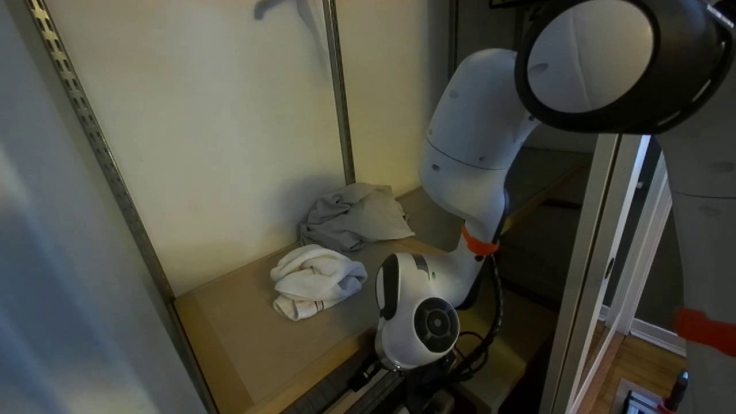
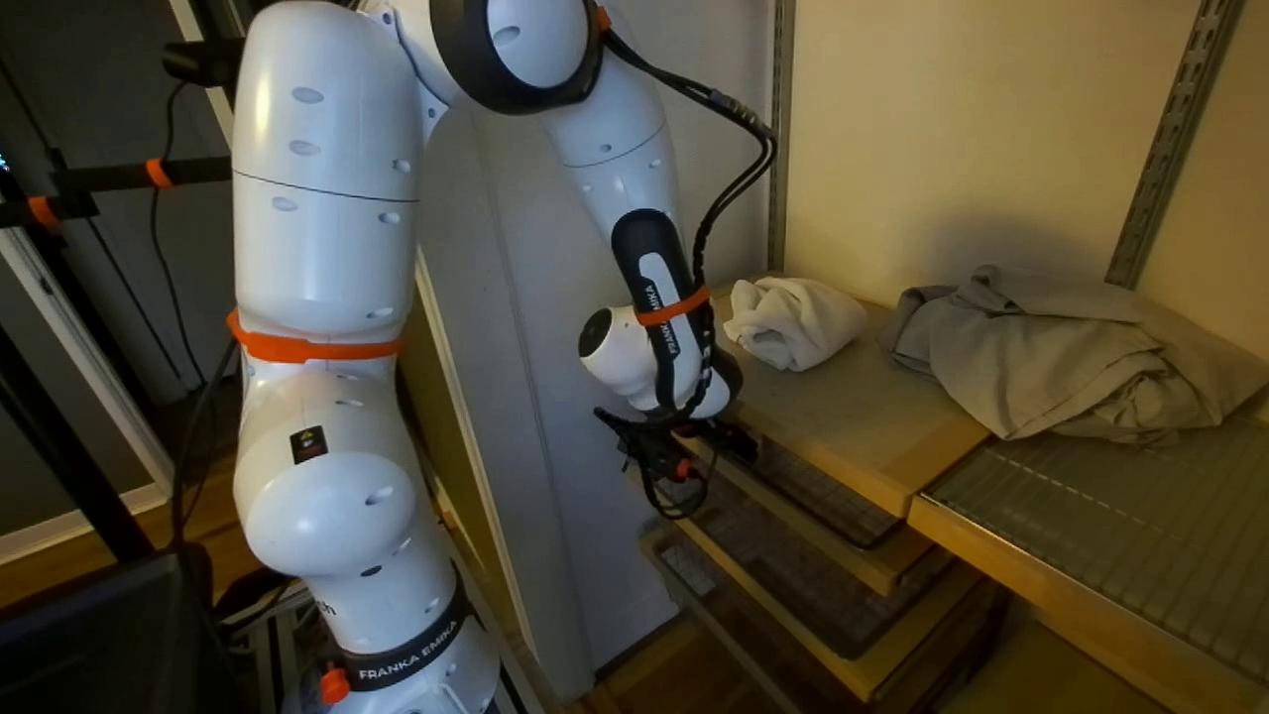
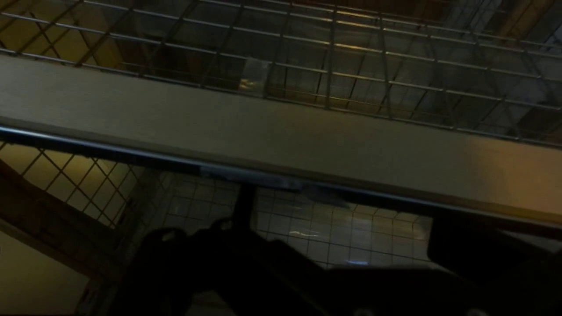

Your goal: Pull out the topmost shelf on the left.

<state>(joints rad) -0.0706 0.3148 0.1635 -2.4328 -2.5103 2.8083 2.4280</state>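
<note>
Seating my gripper (image 3: 342, 215) on front rail (image 3: 263, 129) seems first: jaws apart, rail at twelve o'clock in wrist view, contact unclear. Draw topmost shelf (image 2: 813, 530), just under tan board (image 2: 853, 407), straight toward half past seven in exterior view.

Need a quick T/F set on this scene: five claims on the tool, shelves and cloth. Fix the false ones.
1) The white cloth lies on the tan board. True.
2) The tool is open. True.
3) The tool hovers over the white cloth. False: it is at the front of the topmost shelf.
4) A lower tray shows beneath the topmost shelf. True.
5) The topmost shelf's bottom is solid wood. False: it is wire mesh.
</note>
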